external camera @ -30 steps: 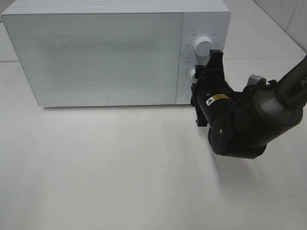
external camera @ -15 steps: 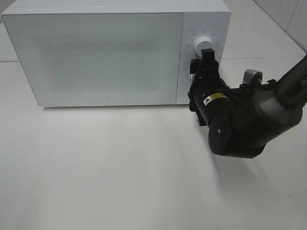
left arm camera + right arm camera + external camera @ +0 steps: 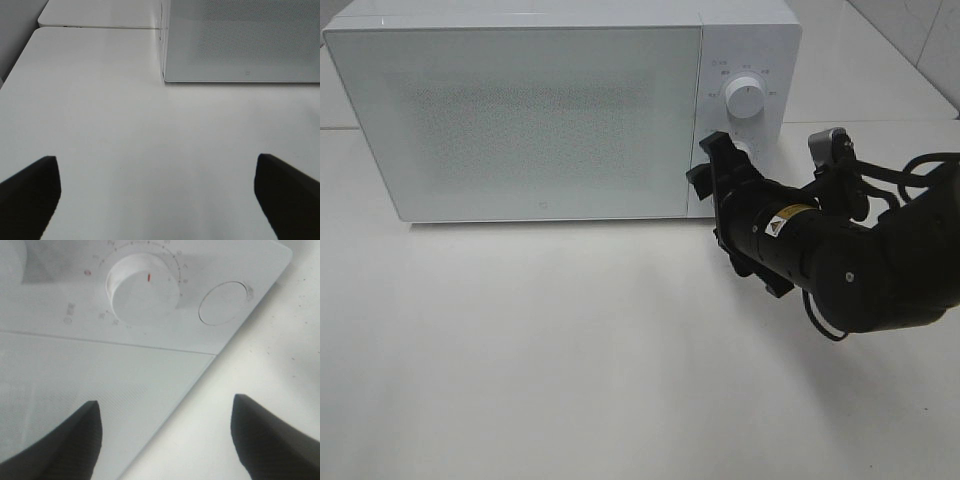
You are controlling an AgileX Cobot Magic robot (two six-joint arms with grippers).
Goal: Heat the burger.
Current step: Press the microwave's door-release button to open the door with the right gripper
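My right gripper [image 3: 712, 166] hangs just in front of the microwave [image 3: 520, 110], down at the lower end of its control panel. The jaws are spread and gripping nothing, with the lower dial [image 3: 144, 289] and the round button [image 3: 223, 302] straight ahead of the fingertips. My left gripper [image 3: 156, 165] sits high over the white table [image 3: 125, 125], well out in front of the microwave and facing the front corner away from the controls, spread wide with nothing in it. The microwave door is closed and its frosted front gives nothing away, so I cannot tell where the burger is.
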